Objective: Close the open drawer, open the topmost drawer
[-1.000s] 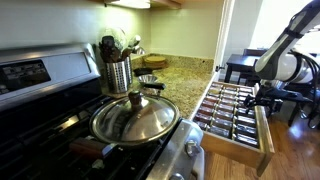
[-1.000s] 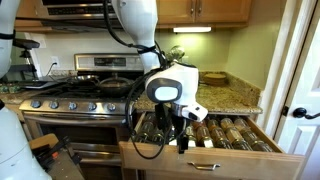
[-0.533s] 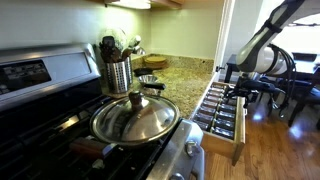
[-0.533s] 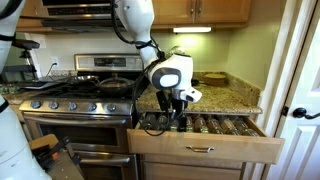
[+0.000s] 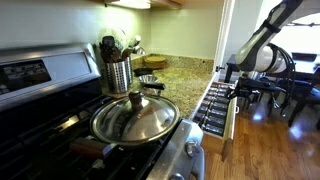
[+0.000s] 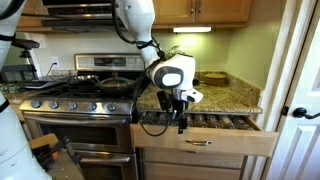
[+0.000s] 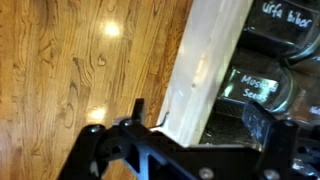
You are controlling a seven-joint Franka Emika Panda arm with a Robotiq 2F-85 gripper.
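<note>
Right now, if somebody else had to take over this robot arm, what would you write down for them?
Gripper: open and holding nothing. Its fingers straddle the front panel of the open drawer, one on the outside and one over the spice jars.
Open drawer: just under the granite counter, beside the stove. It is partly in, but the jars are still showing.
Done: nothing finished yet.
Left: push this drawer fully shut, then open the topmost drawer. The pictures do not make clear which front that is.

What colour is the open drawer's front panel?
The drawer front is pale wood; wrist view.
</note>
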